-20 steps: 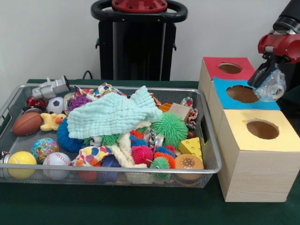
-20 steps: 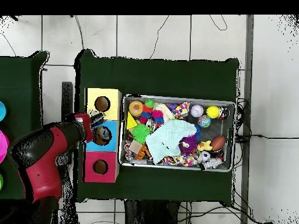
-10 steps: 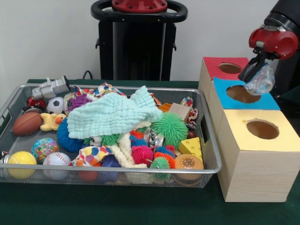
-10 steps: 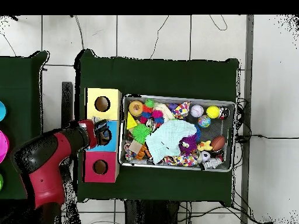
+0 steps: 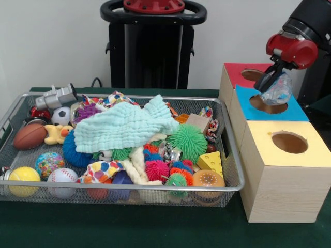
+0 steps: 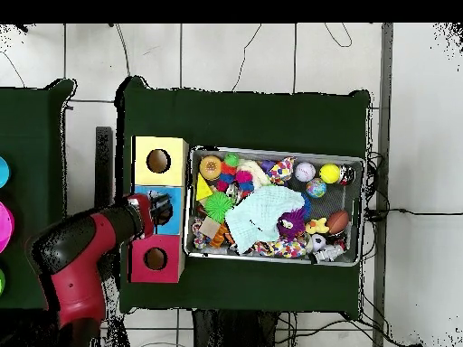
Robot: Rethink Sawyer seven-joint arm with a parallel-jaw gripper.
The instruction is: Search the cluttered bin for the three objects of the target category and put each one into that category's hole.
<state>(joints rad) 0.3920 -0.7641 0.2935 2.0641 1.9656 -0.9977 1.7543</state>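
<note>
Far to the left of the claw, the bin (image 5: 228, 155) sits on the green table (image 5: 155, 232), heaped with toys. In it a football (image 5: 29, 136) and a yellow ball (image 5: 23, 180) lie farthest from the claw. A pale green cloth (image 5: 126, 126) is draped over the middle of the heap, and a green spiky ball (image 5: 187, 141) and a yellow wedge (image 5: 210, 161) lie on the side nearest it. Just right of the bin stand three boxes. The yellow box (image 5: 282, 173) is in front of the claw and the red box (image 5: 239, 75) behind it. The claw (image 5: 272, 85) hangs over the hole of the blue box (image 5: 295, 112), clenched around a clear crinkly object (image 5: 277, 90).
</note>
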